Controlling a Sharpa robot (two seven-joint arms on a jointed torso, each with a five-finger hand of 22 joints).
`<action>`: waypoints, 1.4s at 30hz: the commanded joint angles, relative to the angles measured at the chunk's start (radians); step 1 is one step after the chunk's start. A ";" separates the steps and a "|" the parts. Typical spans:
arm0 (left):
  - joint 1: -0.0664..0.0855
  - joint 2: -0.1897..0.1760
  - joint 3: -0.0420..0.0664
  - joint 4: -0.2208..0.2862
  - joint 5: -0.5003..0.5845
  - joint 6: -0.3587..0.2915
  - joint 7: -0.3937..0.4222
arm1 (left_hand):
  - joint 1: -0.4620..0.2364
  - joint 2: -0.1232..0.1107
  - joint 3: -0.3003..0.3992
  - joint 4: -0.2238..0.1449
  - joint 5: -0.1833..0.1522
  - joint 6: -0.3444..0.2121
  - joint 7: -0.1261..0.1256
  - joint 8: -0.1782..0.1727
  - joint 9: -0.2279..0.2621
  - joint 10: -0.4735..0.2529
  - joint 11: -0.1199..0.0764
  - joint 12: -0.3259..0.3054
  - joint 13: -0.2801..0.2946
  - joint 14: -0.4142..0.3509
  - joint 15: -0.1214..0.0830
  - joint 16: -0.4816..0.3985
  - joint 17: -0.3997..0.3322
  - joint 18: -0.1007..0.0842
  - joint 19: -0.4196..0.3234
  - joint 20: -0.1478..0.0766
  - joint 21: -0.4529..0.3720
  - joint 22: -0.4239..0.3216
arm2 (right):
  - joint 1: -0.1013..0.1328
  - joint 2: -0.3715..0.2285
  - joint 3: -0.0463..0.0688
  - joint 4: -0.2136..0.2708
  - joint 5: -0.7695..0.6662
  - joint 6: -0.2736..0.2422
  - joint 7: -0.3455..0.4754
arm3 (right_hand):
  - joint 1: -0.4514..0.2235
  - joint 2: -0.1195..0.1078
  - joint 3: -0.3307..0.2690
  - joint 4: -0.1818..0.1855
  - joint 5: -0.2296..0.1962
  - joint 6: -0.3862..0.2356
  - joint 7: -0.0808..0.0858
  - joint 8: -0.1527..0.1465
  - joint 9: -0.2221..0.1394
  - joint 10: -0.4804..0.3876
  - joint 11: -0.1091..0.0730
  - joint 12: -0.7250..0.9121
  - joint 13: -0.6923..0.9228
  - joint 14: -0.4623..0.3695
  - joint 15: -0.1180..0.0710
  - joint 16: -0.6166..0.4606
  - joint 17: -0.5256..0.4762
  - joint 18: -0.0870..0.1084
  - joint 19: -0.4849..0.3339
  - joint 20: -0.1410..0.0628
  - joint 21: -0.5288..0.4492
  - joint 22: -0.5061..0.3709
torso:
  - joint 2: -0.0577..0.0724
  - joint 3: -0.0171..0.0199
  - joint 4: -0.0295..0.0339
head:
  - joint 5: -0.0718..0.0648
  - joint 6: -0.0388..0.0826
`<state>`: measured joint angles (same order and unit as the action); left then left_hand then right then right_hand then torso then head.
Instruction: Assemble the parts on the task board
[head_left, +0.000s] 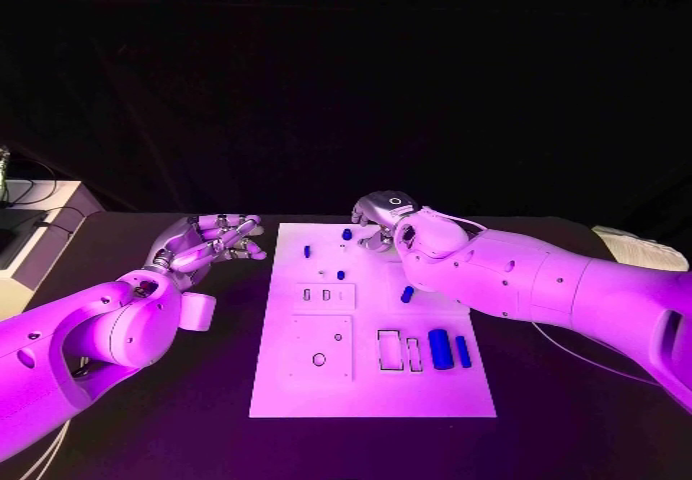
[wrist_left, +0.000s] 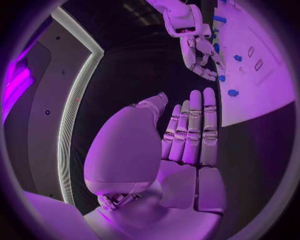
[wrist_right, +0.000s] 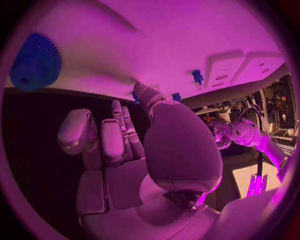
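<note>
Head view: the board (head_left: 372, 400) lies flat mid-table, long side running away from the robot. The left hand (head_left: 206, 245) hangs over bare table (head_left: 144, 420) just beside the board's far left corner, fingers extended toward the board and holding nothing. The right hand (head_left: 387, 222) sits over the board's far edge, fingers bent beyond it; whether they grip anything cannot be told from here. Small blue parts lie near that hand: one (head_left: 346, 234) just beside the fingers, others (head_left: 307, 251) spread toward the board's left edge, one (head_left: 407, 294) close under the right forearm. Two longer blue bars (head_left: 440, 349) lie side by side near the board's right edge, beside rectangular slots (head_left: 391, 350). Left wrist view: the left hand (wrist_left: 187, 145) is flat, fingers straight and close together, thumb apart, palm bare; beyond it the right hand (wrist_left: 197, 52) reaches down onto the board (wrist_left: 262, 95), with blue parts (wrist_left: 232, 93) scattered just beside its fingertips. Right wrist view: the right hand (wrist_right: 134, 145) has its thumb stretched to the board (wrist_right: 187, 40), fingers beyond the board's edge, nothing between them; a blue part (wrist_right: 135, 96) lies at the thumb's tip, contact uncertain. A blue gear (wrist_right: 34, 62), unseen from the head camera, lies well apart from the fingers, and a small blue peg (wrist_right: 197, 77) stands near two recessed slots (wrist_right: 222, 77).
</note>
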<state>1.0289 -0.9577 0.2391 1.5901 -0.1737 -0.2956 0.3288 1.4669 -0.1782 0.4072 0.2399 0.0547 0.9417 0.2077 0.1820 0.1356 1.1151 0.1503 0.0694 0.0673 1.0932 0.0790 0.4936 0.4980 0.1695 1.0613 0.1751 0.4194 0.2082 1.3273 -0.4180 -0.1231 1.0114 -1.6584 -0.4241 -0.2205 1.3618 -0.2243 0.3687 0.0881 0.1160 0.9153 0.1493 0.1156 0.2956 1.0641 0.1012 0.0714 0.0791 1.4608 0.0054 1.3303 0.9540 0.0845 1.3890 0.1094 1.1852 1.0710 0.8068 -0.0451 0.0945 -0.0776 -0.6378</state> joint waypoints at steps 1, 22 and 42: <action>0.001 0.000 0.001 -0.001 -0.004 0.018 0.003 | -0.001 -0.004 0.003 -0.004 -0.003 -0.004 0.006 -0.005 -0.001 -0.007 -0.001 -0.004 0.002 -0.005 0.002 0.005 0.001 0.009 -0.006 -0.003 0.005 0.001 | 0.000 -0.042 0.002 0.043 0.024 -0.071 0.018 | 0.018 -0.001 -0.008 0.006 0.015 0.014 0.003 0.000 0.000 0.024 -0.009 0.014 0.005 -0.005 0.001 -0.005 -0.004 0.016 -0.001 -0.003 -0.002 0.001 | -0.001 0.0006 -0.0017 | -0.001 0.005; 0.000 0.001 0.001 -0.022 -0.039 0.114 0.034 | -0.008 -0.013 -0.006 -0.009 -0.003 -0.012 0.004 -0.014 -0.003 -0.004 0.001 0.002 0.006 -0.082 0.013 0.029 0.014 0.008 -0.067 0.013 0.003 0.004 | 0.039 -0.325 0.018 0.230 0.418 0.087 -0.025 | 0.050 -0.014 -0.180 0.101 0.121 -0.006 0.012 0.071 0.011 0.507 -0.023 1.499 1.492 0.100 -0.004 0.230 0.569 -0.062 0.143 -0.008 0.310 0.406 | 0.003 0.0059 -0.0060 | -0.020 0.019; 0.000 0.012 0.001 -0.042 -0.043 0.105 0.030 | -0.008 -0.012 -0.006 -0.009 -0.003 -0.010 0.004 -0.014 -0.003 -0.002 0.000 0.002 0.006 -0.080 0.012 0.035 0.016 0.009 -0.065 0.013 0.007 0.006 | 0.032 -0.292 0.017 0.188 0.367 0.103 -0.064 | 0.070 0.001 -0.225 0.146 0.135 -0.018 0.016 0.090 0.013 0.507 -0.018 1.499 1.492 0.110 0.003 0.241 0.617 -0.079 0.173 -0.001 0.369 0.480 | 0.003 0.0018 -0.0038 | -0.025 0.007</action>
<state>1.0283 -0.9475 0.2391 1.5473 -0.2109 -0.2052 0.3459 1.4549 -0.1901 0.4030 0.2357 0.0547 0.9346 0.2147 0.1705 0.1327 1.1080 0.1499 0.0694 0.0718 1.0129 0.0950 0.5226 0.5129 0.1694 1.0003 0.1895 0.4193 0.2137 1.3601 -0.7115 -0.1064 1.2022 -1.2711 -0.3292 -0.2713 1.4266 -0.2289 0.1447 0.2290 0.2462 0.9038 0.1644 0.2032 0.3073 1.4643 0.0766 1.5688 1.3079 1.4645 0.0017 1.5672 1.3084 0.0140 1.4661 0.1042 1.5523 1.3079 0.8109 -0.0421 0.0900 -0.1013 -0.6294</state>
